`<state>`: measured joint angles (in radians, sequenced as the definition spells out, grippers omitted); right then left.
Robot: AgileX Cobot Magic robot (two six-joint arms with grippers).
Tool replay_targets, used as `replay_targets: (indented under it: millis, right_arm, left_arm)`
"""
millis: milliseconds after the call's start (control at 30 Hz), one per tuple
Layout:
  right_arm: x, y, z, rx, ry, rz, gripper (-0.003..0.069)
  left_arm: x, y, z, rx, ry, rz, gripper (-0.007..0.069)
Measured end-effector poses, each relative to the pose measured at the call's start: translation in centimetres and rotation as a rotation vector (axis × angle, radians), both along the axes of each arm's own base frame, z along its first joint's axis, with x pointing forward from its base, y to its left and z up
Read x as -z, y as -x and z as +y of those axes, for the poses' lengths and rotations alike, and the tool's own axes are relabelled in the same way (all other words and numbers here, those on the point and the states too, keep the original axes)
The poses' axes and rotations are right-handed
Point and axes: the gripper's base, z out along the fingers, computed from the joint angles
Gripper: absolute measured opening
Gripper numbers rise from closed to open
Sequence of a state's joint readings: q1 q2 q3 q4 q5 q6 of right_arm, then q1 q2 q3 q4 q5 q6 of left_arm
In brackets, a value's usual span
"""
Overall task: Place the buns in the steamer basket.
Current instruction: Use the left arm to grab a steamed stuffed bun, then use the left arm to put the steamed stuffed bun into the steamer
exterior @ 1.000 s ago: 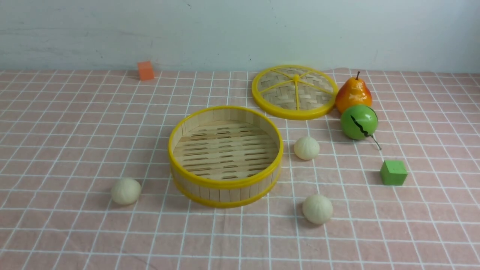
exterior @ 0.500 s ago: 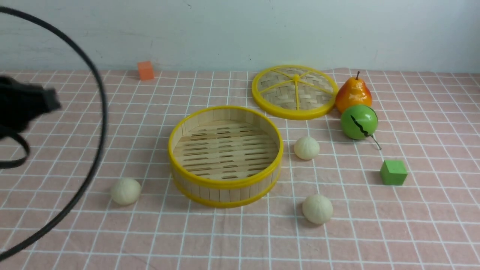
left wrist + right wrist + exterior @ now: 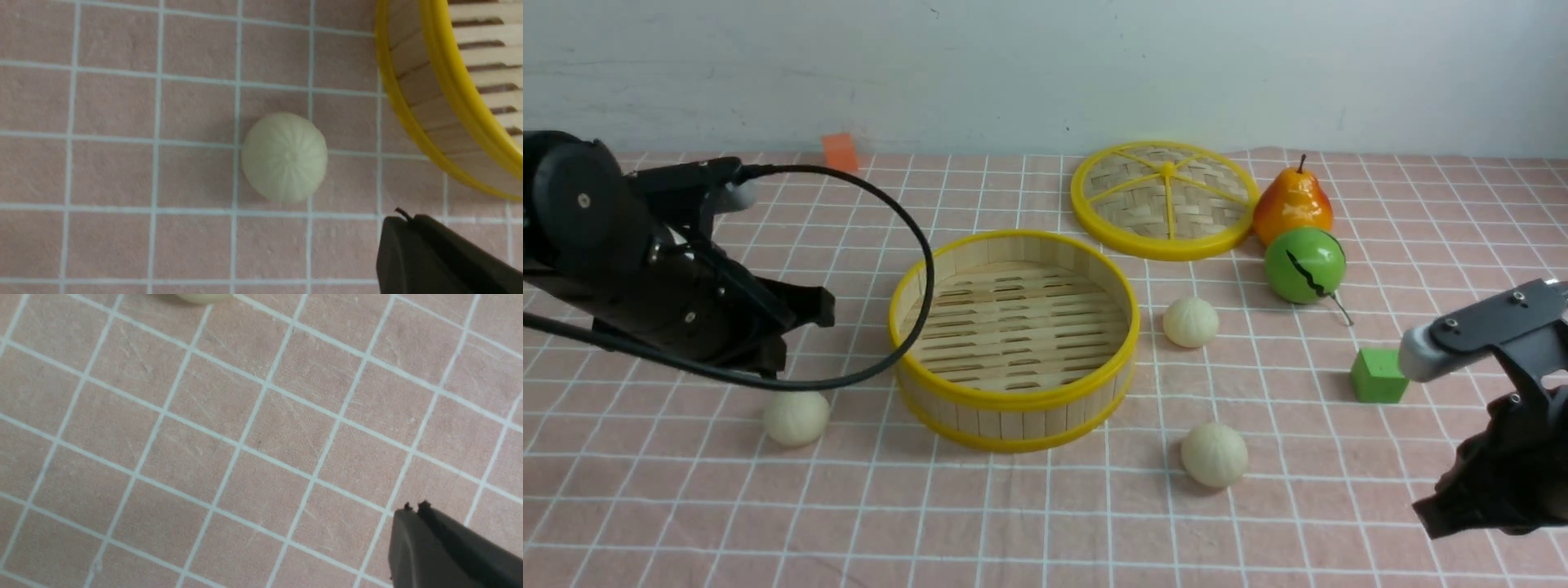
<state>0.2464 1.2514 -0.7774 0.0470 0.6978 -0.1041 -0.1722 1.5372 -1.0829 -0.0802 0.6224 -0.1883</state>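
The steamer basket stands empty mid-table; its yellow rim shows in the left wrist view. Three cream buns lie on the cloth: one left of the basket, one to its right, one front right. My left gripper hovers just above and behind the left bun, shut and empty. My right gripper is at the lower right, shut and empty, right of the front bun, whose edge shows in the right wrist view.
A woven yellow-spoked lid lies behind the basket. A pear, a green ball and a green cube sit at the right. An orange cube is far back left. The left arm's black cable loops over the basket's left rim.
Both arms have come into view: the left from the left side to above the left bun, the right at the lower right. The buns and basket have not moved.
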Motion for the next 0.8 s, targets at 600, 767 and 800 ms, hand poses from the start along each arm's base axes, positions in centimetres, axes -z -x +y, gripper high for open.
replay_targets:
  millis: [600,767,800]
  right_arm:
    - [-0.1,-0.2,0.1,0.003,-0.015,-0.011,0.0015]
    - [-0.2,-0.3,0.2,0.003,-0.018,-0.022,0.0018]
    - [-0.2,-0.4,0.2,0.003,-0.018,-0.027,0.0019]
  left_arm:
    - [7.3,-4.9,0.0,0.043,-0.154,0.087,0.0074]
    - [4.4,-5.1,-1.1,0.06,-0.136,0.066,-0.0013]
    - [3.2,-5.1,-1.6,0.076,-0.134,0.04,-0.0013]
